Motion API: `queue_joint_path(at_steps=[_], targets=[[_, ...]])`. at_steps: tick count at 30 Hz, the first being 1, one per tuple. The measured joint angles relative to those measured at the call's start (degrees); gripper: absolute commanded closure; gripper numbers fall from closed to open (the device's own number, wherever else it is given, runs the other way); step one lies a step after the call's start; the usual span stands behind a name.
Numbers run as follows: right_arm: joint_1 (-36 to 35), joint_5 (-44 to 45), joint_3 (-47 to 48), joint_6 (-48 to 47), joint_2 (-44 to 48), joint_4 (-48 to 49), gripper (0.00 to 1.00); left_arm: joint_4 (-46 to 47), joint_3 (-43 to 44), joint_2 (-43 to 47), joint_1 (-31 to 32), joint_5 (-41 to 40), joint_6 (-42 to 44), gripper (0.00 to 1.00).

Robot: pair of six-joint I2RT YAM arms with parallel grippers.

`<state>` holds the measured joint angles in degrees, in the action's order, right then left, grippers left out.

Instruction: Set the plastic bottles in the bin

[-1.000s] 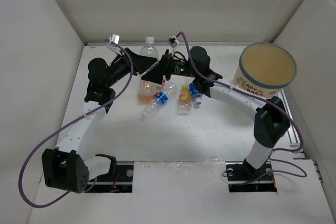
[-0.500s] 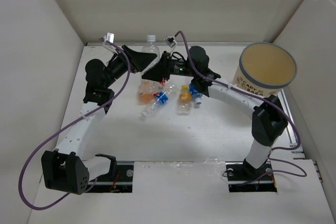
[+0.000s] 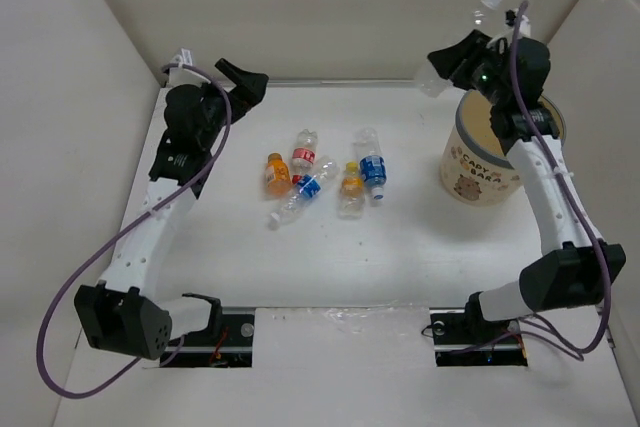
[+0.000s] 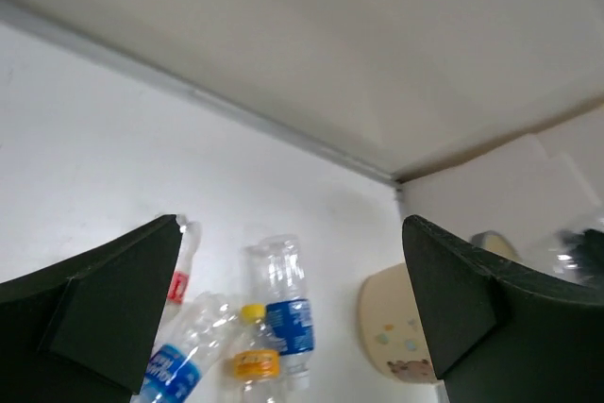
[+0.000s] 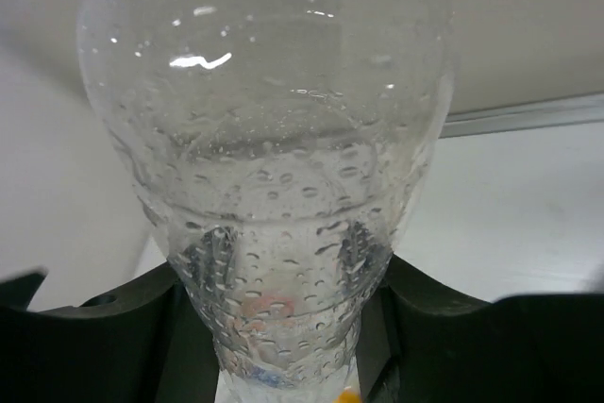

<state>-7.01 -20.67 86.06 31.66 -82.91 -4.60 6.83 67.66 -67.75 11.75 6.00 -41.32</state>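
Observation:
My right gripper [image 3: 468, 47] is raised at the back right, just above the bin [image 3: 477, 173], a cream tub with cartoon prints. It is shut on a plain clear plastic bottle [image 3: 430, 77], which fills the right wrist view [image 5: 274, 158] between the black fingers [image 5: 113, 337]. On the table's middle lie several bottles: an orange one [image 3: 276, 173], a red-labelled one [image 3: 303, 153], two blue-labelled ones [image 3: 302, 192] [image 3: 371, 168] and a yellow-capped one [image 3: 350, 188]. My left gripper [image 3: 245, 82] hangs open and empty at the back left, looking down on them [image 4: 288, 309].
White walls enclose the table on the left, back and right. The bin stands close to the right wall. A metal rail [image 3: 330, 315] runs along the back edge of the table. My right forearm crosses over the bin's rim.
The right gripper shut on the clear bottle that the left gripper held up at the back middle and carried it right and up over the bin. The left gripper opened and drew back to the left.

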Motion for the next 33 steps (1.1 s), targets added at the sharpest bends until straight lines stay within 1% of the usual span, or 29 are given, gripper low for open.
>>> queue_joint_path(at_steps=[2, 5, 7, 8, 9, 10, 11, 12, 15, 19, 21, 24, 28, 33], targets=[[3.6, 6.6, 1.2, -1.1, 0.9, -4.8, 1.00, -2.1, 0.0, -2.7, 0.0, -1.2, 0.5, 0.00], [8.7, 14.9, 0.7, -1.9, 2.1, -11.0, 1.00, -4.8, 0.0, -7.1, 0.0, -1.7, 0.8, 0.00], [11.9, 19.1, -0.9, -1.9, 2.9, -13.7, 0.98, -6.4, 0.0, -9.6, 0.0, -1.8, 0.8, 0.00], [13.5, 20.8, -1.6, -1.9, 3.4, -15.2, 0.94, -6.9, -0.2, -10.4, 0.0, -1.8, 0.8, 0.00], [15.0, 22.4, -2.0, -1.9, 3.6, -16.7, 0.75, -7.4, -0.4, -11.0, 0.0, -1.8, 0.8, 0.00], [16.4, 24.0, -2.4, -1.9, 3.8, -17.7, 0.49, -7.7, -0.6, -11.2, 0.0, -1.8, 0.8, 0.00], [17.4, 25.2, -2.6, -1.9, 4.0, -18.4, 0.18, -8.0, -0.8, -11.4, 0.0, -1.8, 0.8, 0.00], [18.1, 26.3, -2.7, -1.5, 4.2, -19.4, 0.00, -7.9, -1.0, -11.4, 0.0, -1.8, 0.9, 0.00], [18.7, 29.0, -2.7, -2.3, 5.0, -21.1, 0.00, -7.7, -2.1, -11.5, 0.0, -1.8, 0.9, 0.00], [18.6, 30.4, -2.5, -3.3, 5.9, -22.2, 0.00, -8.0, -2.5, -12.0, 0.3, -2.6, 1.3, 0.00], [18.5, 31.3, -2.5, -3.7, 6.3, -22.7, 0.00, -8.9, -2.3, -12.6, 1.3, -5.3, 1.9, 0.00], [17.4, 33.2, -2.5, -4.4, 7.5, -23.9, 0.00, -11.7, -0.8, -14.8, 4.5, -9.2, 2.7, 0.00], [13.1, 34.7, -2.5, -6.0, 11.0, -24.5, 0.00, -14.1, 0.1, -18.8, 7.2, -11.1, 2.7, 0.00], [4.4, 34.8, -2.8, -8.6, 15.2, -23.8, 0.00, -17.3, -0.7, -21.6, 7.0, -13.0, 2.1, 0.00]])
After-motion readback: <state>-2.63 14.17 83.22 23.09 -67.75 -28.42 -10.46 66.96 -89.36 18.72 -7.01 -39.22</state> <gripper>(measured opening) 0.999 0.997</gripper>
